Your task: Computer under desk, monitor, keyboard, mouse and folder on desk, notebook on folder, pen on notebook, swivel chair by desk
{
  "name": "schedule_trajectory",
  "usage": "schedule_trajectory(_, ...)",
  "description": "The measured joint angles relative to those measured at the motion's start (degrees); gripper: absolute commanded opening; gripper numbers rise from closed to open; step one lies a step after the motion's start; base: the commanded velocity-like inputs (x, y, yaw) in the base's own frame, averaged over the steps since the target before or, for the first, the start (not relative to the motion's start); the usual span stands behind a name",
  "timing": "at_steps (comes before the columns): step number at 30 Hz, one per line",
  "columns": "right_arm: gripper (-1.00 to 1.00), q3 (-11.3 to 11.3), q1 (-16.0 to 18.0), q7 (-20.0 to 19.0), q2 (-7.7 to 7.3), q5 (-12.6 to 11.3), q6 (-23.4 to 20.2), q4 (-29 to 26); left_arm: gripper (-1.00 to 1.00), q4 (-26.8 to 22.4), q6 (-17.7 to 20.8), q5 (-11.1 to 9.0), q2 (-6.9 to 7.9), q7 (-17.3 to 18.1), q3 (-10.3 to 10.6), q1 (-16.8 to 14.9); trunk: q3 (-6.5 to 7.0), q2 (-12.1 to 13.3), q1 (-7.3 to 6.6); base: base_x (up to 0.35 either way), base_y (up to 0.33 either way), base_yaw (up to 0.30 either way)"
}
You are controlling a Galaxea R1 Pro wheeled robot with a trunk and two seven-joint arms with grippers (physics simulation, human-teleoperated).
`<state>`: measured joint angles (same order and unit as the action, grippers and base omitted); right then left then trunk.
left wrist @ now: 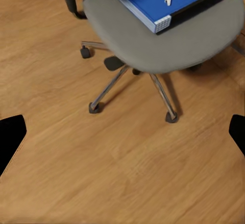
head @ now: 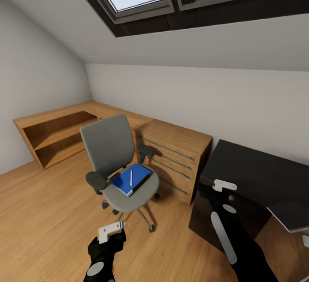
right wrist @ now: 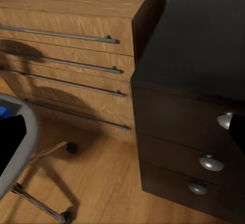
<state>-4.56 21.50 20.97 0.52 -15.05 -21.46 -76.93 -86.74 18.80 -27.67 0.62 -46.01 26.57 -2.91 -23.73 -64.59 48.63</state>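
Observation:
The swivel chair [head: 109,145], grey with black armrests, stands on the wooden floor ahead of me. On its seat [left wrist: 153,50] lies the blue folder [head: 126,180], and the white pen [head: 131,177] rests on top of the folder. A dark layer shows along the folder's edge [left wrist: 196,8]; I cannot tell whether it is the notebook. The black desk [head: 257,170] is at the right, its drawer unit with round silver knobs [right wrist: 212,162] in the right wrist view. My left gripper [head: 110,229] hangs open short of the chair's base. My right gripper [head: 224,184] is open by the desk's near corner.
A light wooden drawer chest [head: 176,157] stands between chair and desk, against the wall. A low wooden shelf unit [head: 56,136] runs into the left corner. A dark flat slab with a pale edge [head: 292,215] juts in at the far right. The sloped ceiling holds skylights.

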Motion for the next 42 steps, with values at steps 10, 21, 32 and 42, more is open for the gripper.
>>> schedule_trajectory(10,1.00,-0.7,0.0,0.0,0.02,0.9,0.0,0.1,1.00,-0.1,-1.2,0.0,-0.05,-0.1,-3.5,0.0,-0.28,0.0,0.00,0.000,0.000,0.269)
schedule_trajectory(21,1.00,-1.2,0.0,0.0,0.03,1.1,0.0,0.2,1.00,-0.1,-1.2,-0.2,-0.06,-0.1,-4.8,0.0,-0.58,0.0,0.00,0.000,0.000,0.269)
schedule_trajectory(32,1.00,-1.3,0.0,0.0,0.03,1.0,0.0,0.2,1.00,0.0,-1.3,-0.3,-0.07,0.0,-6.8,0.0,-0.89,0.0,0.00,0.000,0.000,0.269)
schedule_trajectory(42,1.00,-2.7,0.0,0.0,0.03,1.1,0.0,0.7,1.00,0.1,-1.2,-0.5,-0.14,0.4,-9.6,0.0,-1.17,0.0,0.00,0.000,0.000,0.269)
